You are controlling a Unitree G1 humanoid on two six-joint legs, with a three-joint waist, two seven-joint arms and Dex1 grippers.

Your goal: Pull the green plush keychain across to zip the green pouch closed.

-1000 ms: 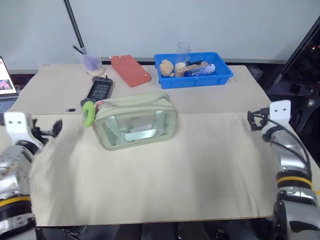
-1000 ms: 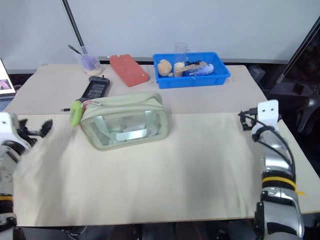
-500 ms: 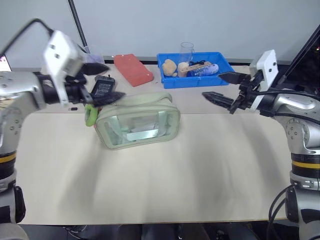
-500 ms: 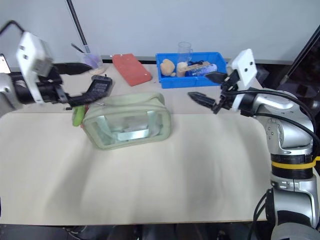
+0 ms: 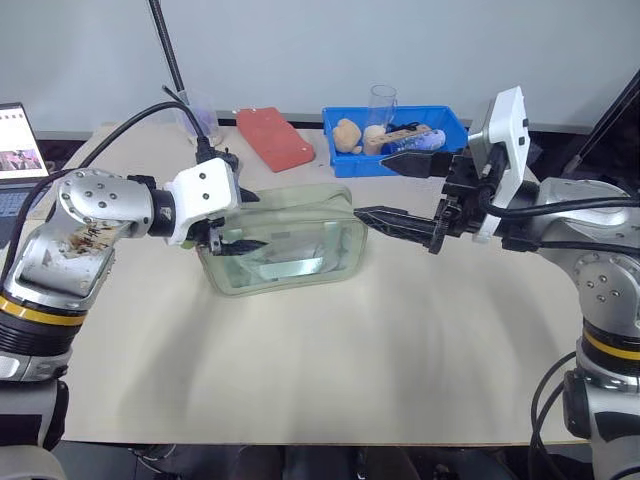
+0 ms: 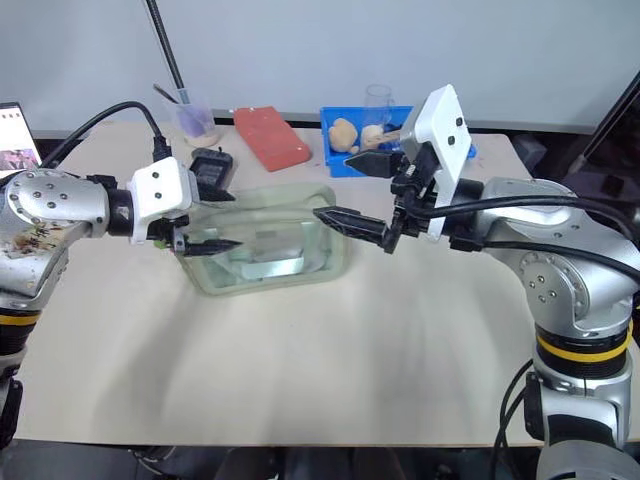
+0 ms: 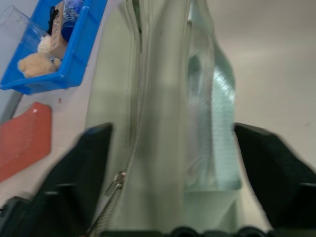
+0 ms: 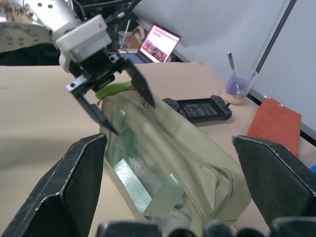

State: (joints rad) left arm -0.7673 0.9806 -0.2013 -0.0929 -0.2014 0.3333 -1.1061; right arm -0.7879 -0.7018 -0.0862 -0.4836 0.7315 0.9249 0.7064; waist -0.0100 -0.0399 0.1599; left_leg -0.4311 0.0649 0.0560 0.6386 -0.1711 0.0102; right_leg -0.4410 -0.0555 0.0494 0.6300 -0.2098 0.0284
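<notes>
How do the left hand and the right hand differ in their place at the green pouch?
The left hand is at the left end of the green pouch, while the right hand is at its right end. The left hand's fingers straddle the pouch's end; the right hand stops just short of the pouch, with nothing between its fingers. Both hands are open and point toward the pouch.

The robot's left gripper of two black fingers (image 5: 236, 220) reaches inward from the left, its fingers spread apart, one above the other. The right gripper of two black fingers (image 5: 400, 190) points toward the left, its fingers wide apart.
</notes>
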